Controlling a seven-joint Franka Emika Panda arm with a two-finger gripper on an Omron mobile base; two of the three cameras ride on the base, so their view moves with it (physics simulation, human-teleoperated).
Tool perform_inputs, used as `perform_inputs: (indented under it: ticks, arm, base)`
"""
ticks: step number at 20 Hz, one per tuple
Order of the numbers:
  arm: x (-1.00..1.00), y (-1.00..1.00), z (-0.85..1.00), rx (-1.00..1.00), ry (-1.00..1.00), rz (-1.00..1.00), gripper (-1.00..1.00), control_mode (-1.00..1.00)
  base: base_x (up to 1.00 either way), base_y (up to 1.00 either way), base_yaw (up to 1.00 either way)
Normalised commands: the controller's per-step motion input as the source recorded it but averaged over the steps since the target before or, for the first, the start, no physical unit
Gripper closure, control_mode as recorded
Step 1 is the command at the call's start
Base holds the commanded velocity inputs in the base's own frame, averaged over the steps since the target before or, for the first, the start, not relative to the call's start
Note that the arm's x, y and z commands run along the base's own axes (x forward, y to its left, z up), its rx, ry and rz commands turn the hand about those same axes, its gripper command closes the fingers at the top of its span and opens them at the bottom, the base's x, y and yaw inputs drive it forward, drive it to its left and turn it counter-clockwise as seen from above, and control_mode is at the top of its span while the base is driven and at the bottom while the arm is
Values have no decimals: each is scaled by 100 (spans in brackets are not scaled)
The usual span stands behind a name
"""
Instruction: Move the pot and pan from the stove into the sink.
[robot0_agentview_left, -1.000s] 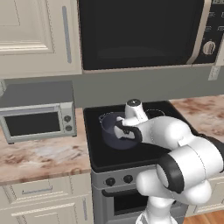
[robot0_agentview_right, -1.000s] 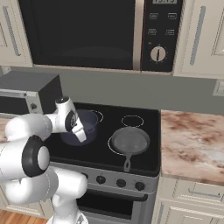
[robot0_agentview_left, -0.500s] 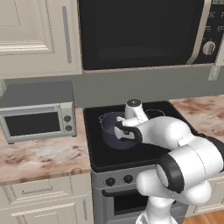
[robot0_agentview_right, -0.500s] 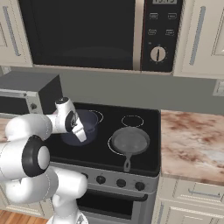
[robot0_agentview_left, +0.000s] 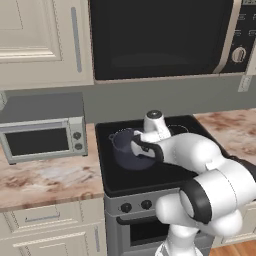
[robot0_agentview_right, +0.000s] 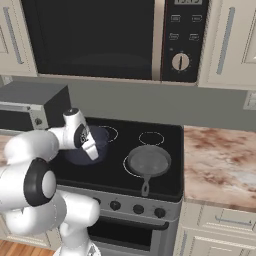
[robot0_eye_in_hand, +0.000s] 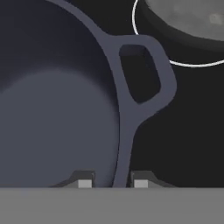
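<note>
Pot (robot0_agentview_left: 131, 149) sits on the stove's (robot0_agentview_right: 165, 187) front-left burner, not lifted as far as I can tell. Gripper (robot0_eye_in_hand: 112, 183) is down at its rim: in the hand view one fingertip is inside the wall, the other outside, with the rim running between them, just beside a loop handle. Jaws are still partly open around the pot rim, so I read this as a grasp not yet made.

Pan (robot0_agentview_right: 148, 161) is on the front-right burner, handle pointing toward the stove's front edge, well apart from the gripper, untouched. From the hand camera its edge shows past the pot handle, inside a white burner ring.

Progress, as I judge it:
- Pot: not yet grasped, nudged slightly to the left. Needs lift, carry, drop in the sink.
- Pan: nothing started.
- So roughly at the start; both items are on the stove.

Can't place the sink from these views, so the base probably has to drive to reach it.

Risk: a rim pinch on a deep pot is off-centre, so it may tilt or slip on lift.
</note>
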Motion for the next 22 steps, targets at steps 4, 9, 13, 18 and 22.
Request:
perform_inputs:
  ticks: [4,9,13,18,22]
  arm:
    - [0,0,66,7,3,0,100,-100]
    - [-15,-3,86,8,3,1,100,-100]
    - [-39,-6,90,8,2,7,100,-100]
    - [-66,-6,76,4,0,12,100,-100]
    - [-87,0,54,0,0,18,100,-100]
  base:
    - [0,0,0]
    - [0,0,0]
    - [0,0,0]
    - [0,0,0]
    - [0,0,0]
